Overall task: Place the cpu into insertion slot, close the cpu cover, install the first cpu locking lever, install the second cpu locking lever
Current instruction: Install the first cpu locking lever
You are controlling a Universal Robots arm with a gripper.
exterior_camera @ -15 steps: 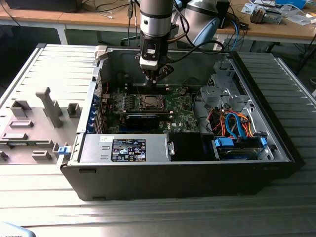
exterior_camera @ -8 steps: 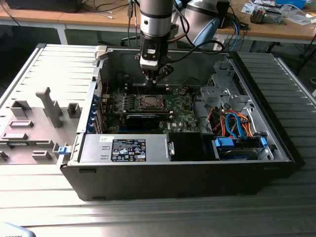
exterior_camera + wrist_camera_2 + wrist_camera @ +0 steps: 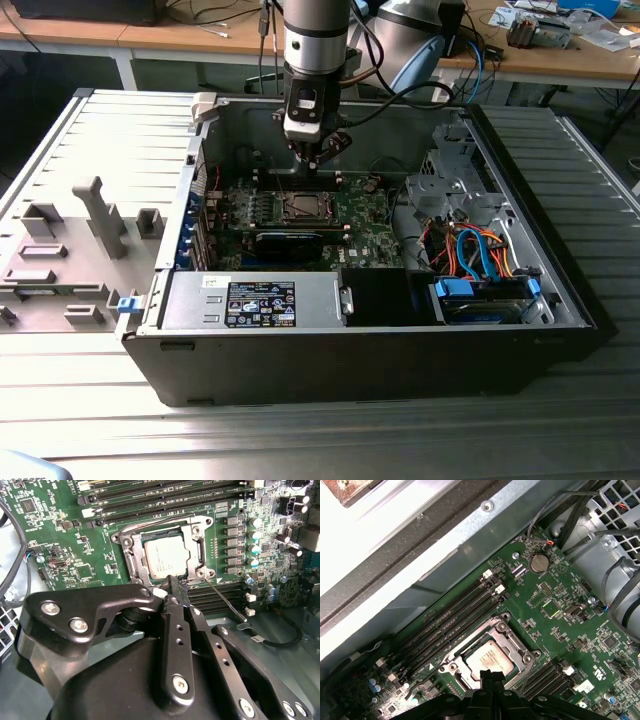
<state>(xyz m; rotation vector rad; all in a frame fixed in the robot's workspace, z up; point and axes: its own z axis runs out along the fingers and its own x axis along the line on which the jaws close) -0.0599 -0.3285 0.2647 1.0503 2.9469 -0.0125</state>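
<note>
**Gripper hanging over the seated cpu**

The black two-fingered gripper point(image 3: 317, 160) is hanging inside the open black metal computer case point(image 3: 400, 360). It is over the far part of the green motherboard point(image 3: 365, 215), just above the socket. In the second wrist view its fingers point(image 3: 169, 625) are lying drawn together with nothing between them, and their tips are pointing at the middle of the socket's near edge. Whether the tips are touching the metal there cannot be told.

The small flat square silver-grey cpu point(image 3: 167, 557) is sitting flat in the socket. The thin square silvery metal cpu cover point(image 3: 197, 542) is lying down around it, framing the chip's top through its cut-out centre. In the first wrist view the cpu point(image 3: 489, 657) is showing just beyond the fingertips.

A thin bare-metal locking lever point(image 3: 225, 597) is running out slantwise from the socket corner beside the fingertips. It is crossing the black memory slots point(image 3: 220, 592), and its hooked end is resting well apart from the cover.

The case is standing on a ribbed grey metal table point(image 3: 300, 440).
</note>
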